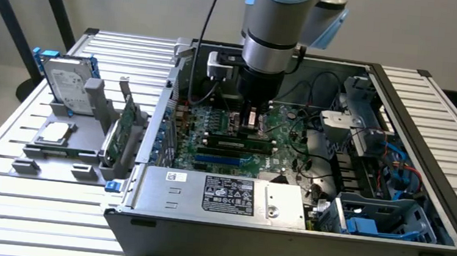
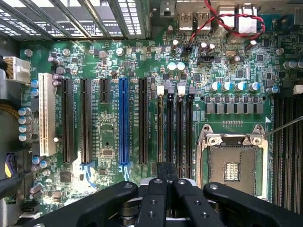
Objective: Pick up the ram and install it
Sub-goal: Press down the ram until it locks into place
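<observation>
The black gripper [image 1: 252,113], fingers clenched, is low over the green motherboard [image 2: 109,137] at centre frame, at its memory slots [image 2: 175,127]. A slim green ram stick with dark chips [image 1: 236,144] already lies seated, centre frame. Installation appears largely complete.

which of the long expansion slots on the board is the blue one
The blue slot stands between black slots, with the white slot further off at the row's end. It is the one slot in that row with a blue body.
</observation>
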You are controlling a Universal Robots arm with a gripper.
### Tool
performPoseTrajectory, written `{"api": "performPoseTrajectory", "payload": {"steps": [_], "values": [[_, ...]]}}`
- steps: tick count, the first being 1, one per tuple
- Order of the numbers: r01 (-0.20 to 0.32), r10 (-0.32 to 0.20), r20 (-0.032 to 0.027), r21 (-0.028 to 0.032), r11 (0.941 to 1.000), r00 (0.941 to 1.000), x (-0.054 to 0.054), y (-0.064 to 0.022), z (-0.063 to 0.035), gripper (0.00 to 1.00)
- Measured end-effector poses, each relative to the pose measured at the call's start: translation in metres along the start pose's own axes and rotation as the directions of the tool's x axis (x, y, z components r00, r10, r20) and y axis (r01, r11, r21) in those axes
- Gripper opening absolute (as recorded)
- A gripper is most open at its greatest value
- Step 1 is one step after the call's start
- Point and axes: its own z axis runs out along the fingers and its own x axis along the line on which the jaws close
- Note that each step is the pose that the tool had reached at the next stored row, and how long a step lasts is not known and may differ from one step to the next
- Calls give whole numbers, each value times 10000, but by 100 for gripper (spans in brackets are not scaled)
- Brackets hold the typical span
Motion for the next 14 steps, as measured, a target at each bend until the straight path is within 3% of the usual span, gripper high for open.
{"api": "performPoseTrajectory", "payload": {"steps": [4,14], "values": [[-1,1,7,34,10000,10000,9,-1,8,11],[-1,0,13,185,9998,10000,10,8,34,11]]}}
